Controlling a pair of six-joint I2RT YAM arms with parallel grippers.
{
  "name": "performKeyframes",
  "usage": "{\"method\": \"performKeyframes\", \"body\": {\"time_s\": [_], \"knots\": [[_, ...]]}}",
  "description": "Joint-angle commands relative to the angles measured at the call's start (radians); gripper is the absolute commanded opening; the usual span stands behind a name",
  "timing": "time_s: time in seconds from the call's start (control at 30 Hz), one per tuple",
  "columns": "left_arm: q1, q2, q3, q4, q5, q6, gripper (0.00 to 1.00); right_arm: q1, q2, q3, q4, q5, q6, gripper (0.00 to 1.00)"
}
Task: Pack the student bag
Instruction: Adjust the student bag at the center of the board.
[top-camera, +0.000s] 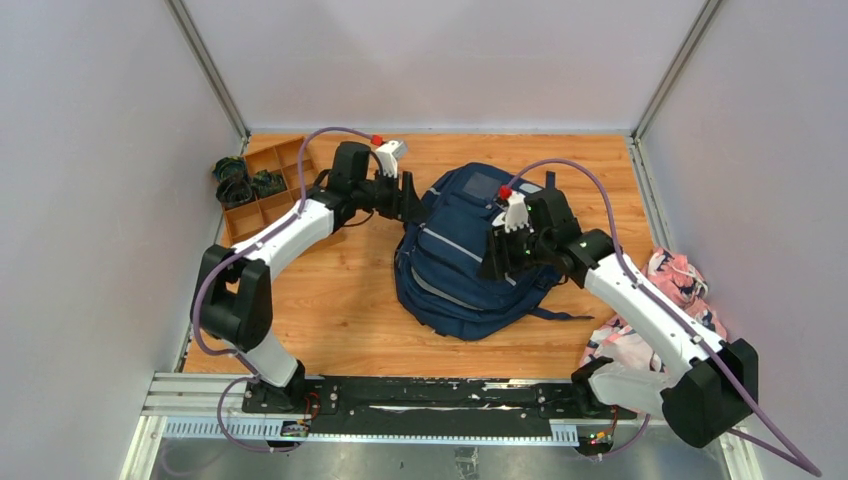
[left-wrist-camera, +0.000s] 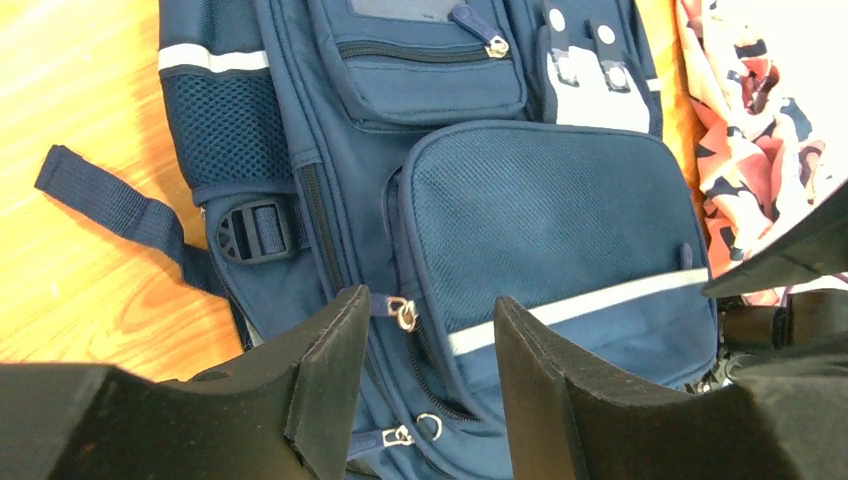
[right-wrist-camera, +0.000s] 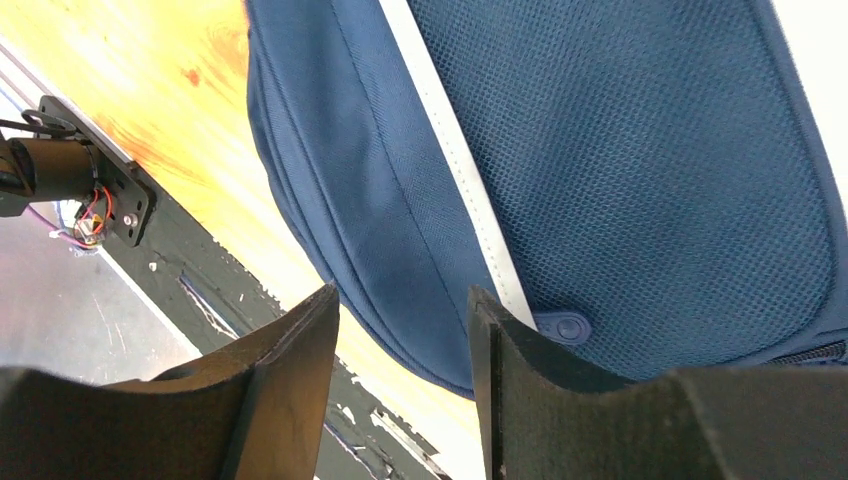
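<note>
1. Wooden table (top-camera: 340, 300); arm bases bolted along its near edge
2. Bag (top-camera: 450, 275): navy, lying front-up at mid-table, a little toward the far edge. Long axis runs from far edge to near edge, with the top end toward the far edge
3. Left gripper (top-camera: 408, 197): at the bag's far-left shoulder, looking down the bag's front. Fingers apart, nothing between them: released
4. Zip pull (left-wrist-camera: 405, 316): small metal ring on the seam left of the front pocket (left-wrist-camera: 540, 220). In the left wrist view it shows in the gap between the left fingers, on the bag beyond them; whether they touch it cannot be told
5. Right gripper (right-wrist-camera: 405, 300): over the bag's right flank, about mid-length. Fingers spread and empty, fabric below them
6. Tray (top-camera: 262, 190): far-left corner, well apart from the bag
7. Cloth (top-camera: 680, 285): pink-and-navy, at the right edge
8. Judgement: the bag looks zipped, so opening comes first. The left arm is nearer, with the pull lined up in its gap and the zip running along the bag's length
</note>
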Motion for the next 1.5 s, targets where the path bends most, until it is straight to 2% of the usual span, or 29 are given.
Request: {"method": "performKeyframes", "body": {"time_s": [0.0,0.13,0.27,0.4,0.53,0.77,0.87,1.0,1.2,1.37,1.47], "knots": [[0.01,0.057,0.037,0.035,0.048,-0.003,0.51,-0.017,-0.009,0.065,-0.011,-0.015,-0.003,0.54],[0.01,0.067,-0.023,0.089,0.101,-0.07,0.46,-0.018,0.027,0.092,0.0,-0.007,0.042,0.55],[0.007,0.029,-0.13,0.207,0.119,-0.136,0.44,-0.038,0.027,0.05,-0.072,0.242,0.128,0.53],[0.004,0.023,-0.167,0.208,0.134,-0.141,0.37,-0.068,0.035,-0.04,-0.039,0.361,0.17,0.52],[-0.022,0.018,-0.201,0.207,0.167,-0.163,0.29,-0.074,0.147,-0.084,0.076,0.374,0.182,0.49],[-0.161,-0.101,-0.296,0.213,0.119,-0.188,0.29,-0.107,0.379,0.079,0.107,0.463,0.12,0.47],[-0.212,-0.152,-0.334,0.213,0.104,-0.207,0.29,-0.121,0.401,0.155,0.088,0.465,0.098,0.47],[-0.22,-0.241,-0.394,0.203,0.079,-0.234,0.33,-0.115,0.34,0.218,0.043,0.397,0.066,0.49],[-0.212,-0.364,-0.32,0.022,-0.094,-0.092,0.44,-0.015,0.219,0.217,-0.005,0.356,0.06,0.53],[-0.211,-0.379,-0.324,0.02,-0.273,0.013,0.48,0.036,0.156,0.171,0.0,0.273,0.122,0.53],[-0.213,-0.353,-0.325,-0.014,-0.335,0.062,0.49,0.045,0.137,0.138,0.005,0.269,0.129,0.53]]}}
